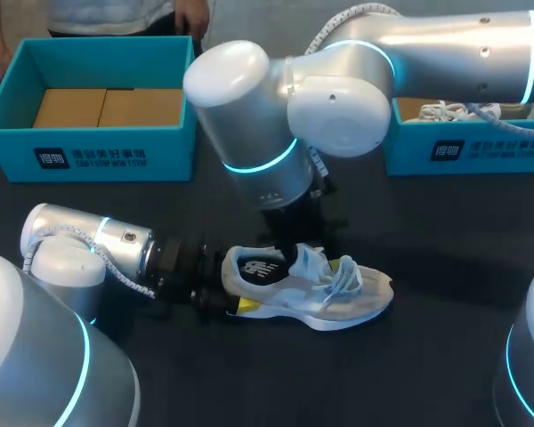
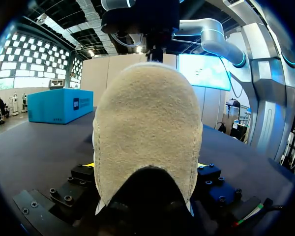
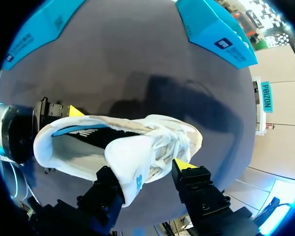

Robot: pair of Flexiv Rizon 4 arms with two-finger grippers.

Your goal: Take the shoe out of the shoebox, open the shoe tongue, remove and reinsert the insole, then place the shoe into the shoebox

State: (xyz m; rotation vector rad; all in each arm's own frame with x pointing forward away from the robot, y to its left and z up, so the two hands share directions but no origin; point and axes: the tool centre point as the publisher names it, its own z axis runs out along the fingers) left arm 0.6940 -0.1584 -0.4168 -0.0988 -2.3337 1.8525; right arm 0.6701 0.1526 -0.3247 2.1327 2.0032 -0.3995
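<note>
The shoe is out and lies on the table in front of the shoebox. My left gripper clamps its heel. My right gripper stands open around the lifted tongue. The insole seems not yet removed, so reinserting and boxing are also left.

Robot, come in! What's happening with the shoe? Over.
Left gripper shut on shoe heel. Right gripper at tongue. Shoe on table; left shoebox, right shoebox behind it, apart.
</note>
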